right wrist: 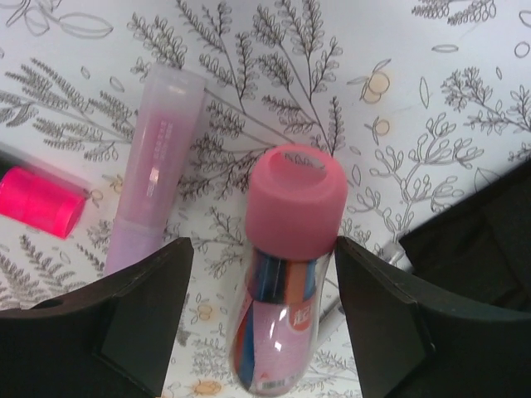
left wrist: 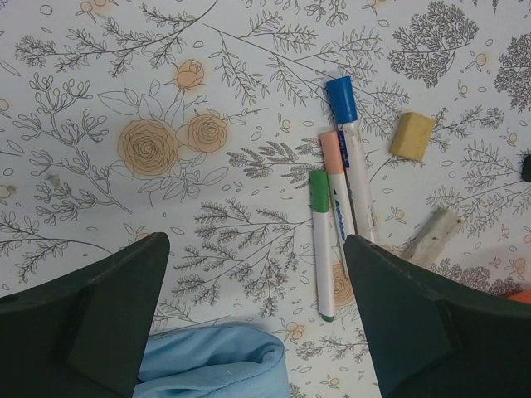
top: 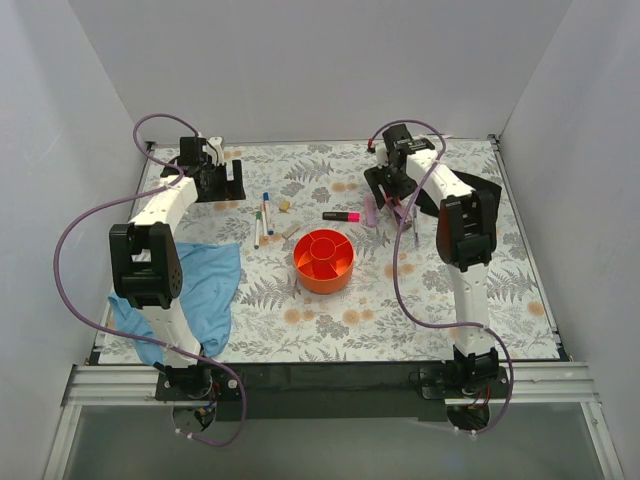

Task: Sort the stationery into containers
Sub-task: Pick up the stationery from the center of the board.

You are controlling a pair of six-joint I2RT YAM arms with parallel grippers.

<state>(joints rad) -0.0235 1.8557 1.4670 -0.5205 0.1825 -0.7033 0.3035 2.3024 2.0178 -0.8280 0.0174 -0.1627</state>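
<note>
Pens [left wrist: 340, 207] lie just ahead of the left pincer [left wrist: 255, 249], toward its right finger. Its jaws stand wide apart, probably lining up a pick. Orange organizer [top: 323, 260] waits between both pincers. Right pincer [right wrist: 264, 249], jaws apart, straddles a pink-capped tube [right wrist: 294, 215], seemingly ready to close.

An orange organizer [top: 323, 262] is set at the middle of the floral desk [top: 450, 300]. Pens [top: 262, 220], a tan block [top: 284, 207] and a pink-and-black highlighter [top: 341, 216] are laid just behind it. A blue cloth [top: 200, 285] is spread at the left edge. The left pincer [top: 232, 183] and right pincer [top: 403, 205] are held farther back.
</note>
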